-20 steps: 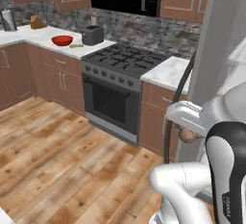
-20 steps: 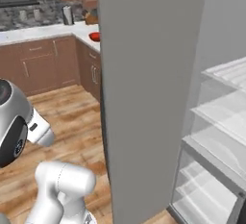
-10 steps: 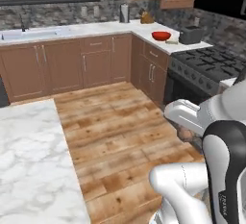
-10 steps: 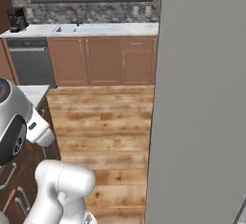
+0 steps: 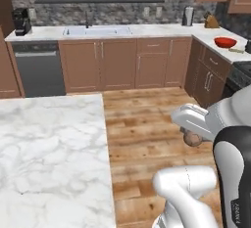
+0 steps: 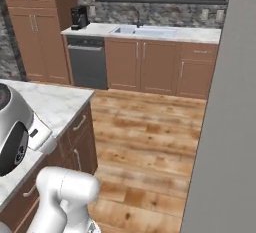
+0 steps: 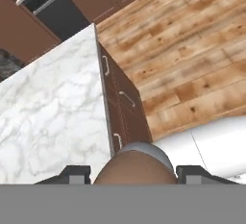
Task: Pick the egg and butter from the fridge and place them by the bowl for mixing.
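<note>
no text or labels can be read.

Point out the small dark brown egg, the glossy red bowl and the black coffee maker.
Small dark brown egg point(image 7: 134, 169): hand view, its rounded top.
Glossy red bowl point(image 5: 225, 42): left base view, its side.
Black coffee maker point(image 6: 79, 17): right base view, its body.

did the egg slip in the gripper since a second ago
No. The egg sits under the white hand of the gripper in the left base view as before; the kitchen shifted because the base turned.
</note>
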